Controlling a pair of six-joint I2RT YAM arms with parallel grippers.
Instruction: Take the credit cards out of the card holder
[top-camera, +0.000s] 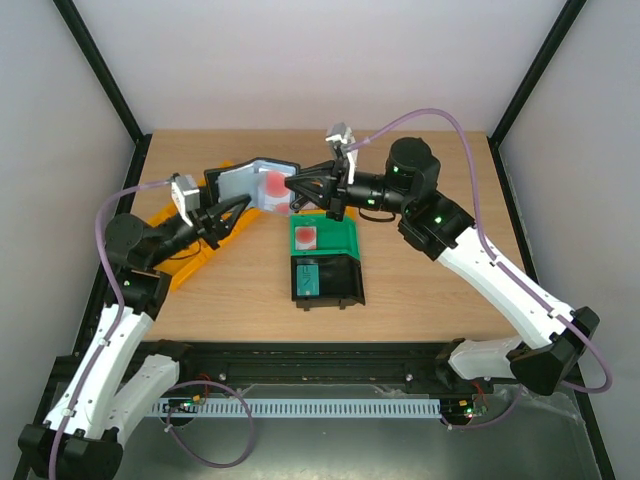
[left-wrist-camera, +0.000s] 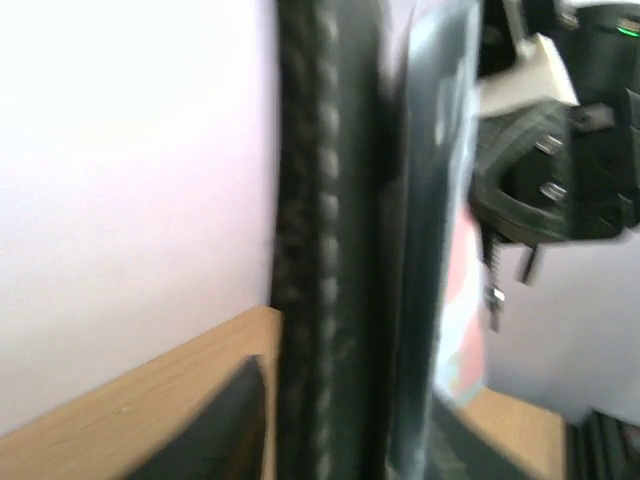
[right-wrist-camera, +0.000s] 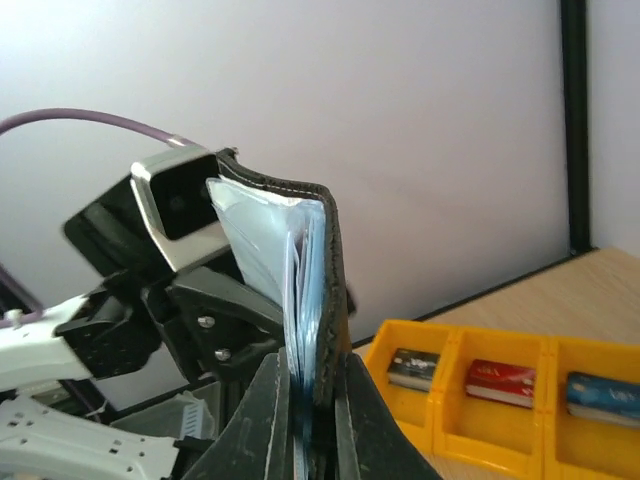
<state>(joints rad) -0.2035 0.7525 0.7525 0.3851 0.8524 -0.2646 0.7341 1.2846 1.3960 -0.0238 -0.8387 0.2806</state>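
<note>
Right gripper (right-wrist-camera: 308, 375): jaws pinched nearly together on the lower edge of the card holder (top-camera: 245, 183), one black finger (right-wrist-camera: 262, 420) on each face of the flap. Left gripper (top-camera: 225, 210): clamped on the holder's opposite, left edge. Its own wrist view is too blurred to read the jaw gap, showing just the stitched black edge filling the centre of frame. The holder hangs above the counter (top-camera: 420, 290) between the two grippers, upper centre of the top view, folded open in a shallow V. It has a black grained outer skin with pale stitching along the rim and a smooth blue-grey lining. The credit cards (top-camera: 275, 186) are in it: a red patch on the inner face beside the right gripper, and thin stacked edges in the right wrist view. Below, mid-frame, a green bin (top-camera: 340, 238) touches a black bin (top-camera: 340, 285), both rigid plastic. Left: a yellow compartment tray (top-camera: 185, 262).
</note>
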